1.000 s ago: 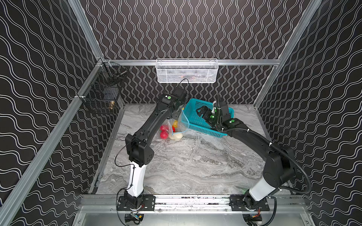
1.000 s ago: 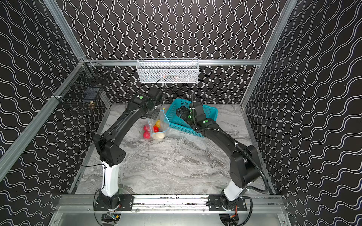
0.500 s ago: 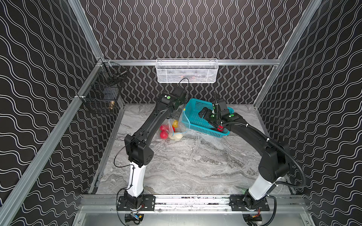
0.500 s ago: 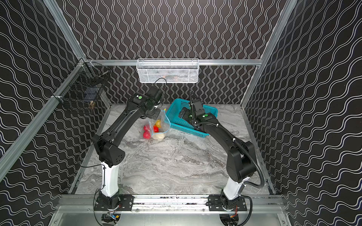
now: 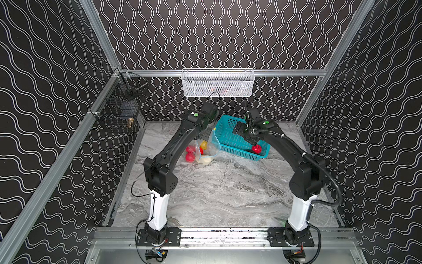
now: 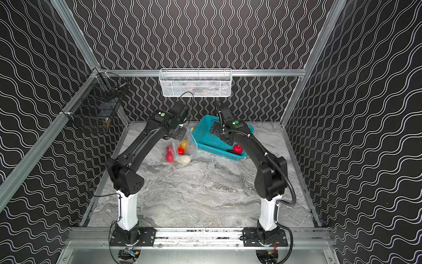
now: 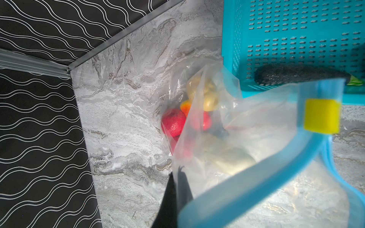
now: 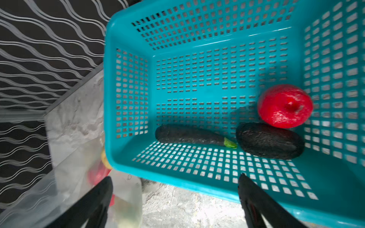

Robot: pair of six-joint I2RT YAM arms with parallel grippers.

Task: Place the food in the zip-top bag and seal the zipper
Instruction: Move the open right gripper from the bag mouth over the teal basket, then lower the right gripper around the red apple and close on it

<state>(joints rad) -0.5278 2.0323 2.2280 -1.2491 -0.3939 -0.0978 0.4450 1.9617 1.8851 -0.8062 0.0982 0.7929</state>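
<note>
Pinching the clear bag [image 5: 212, 149] at its blue-edged mouth, the closed left gripper [image 5: 205, 136] holds it up and open, red and yellow food [image 7: 173, 122] inside. The right gripper [image 8: 174, 177] hangs wide open over the teal basket [image 8: 197, 29], where a red fruit [image 8: 285, 105] and two dark vegetables [image 8: 189, 135] lie.

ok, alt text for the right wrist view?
A teal perforated basket holds a red round toy fruit, a slim dark vegetable with a green tip and a plumper dark vegetable beside the fruit. The open, empty right gripper hangs over its rim, next to the clear zip-top bag.
</note>
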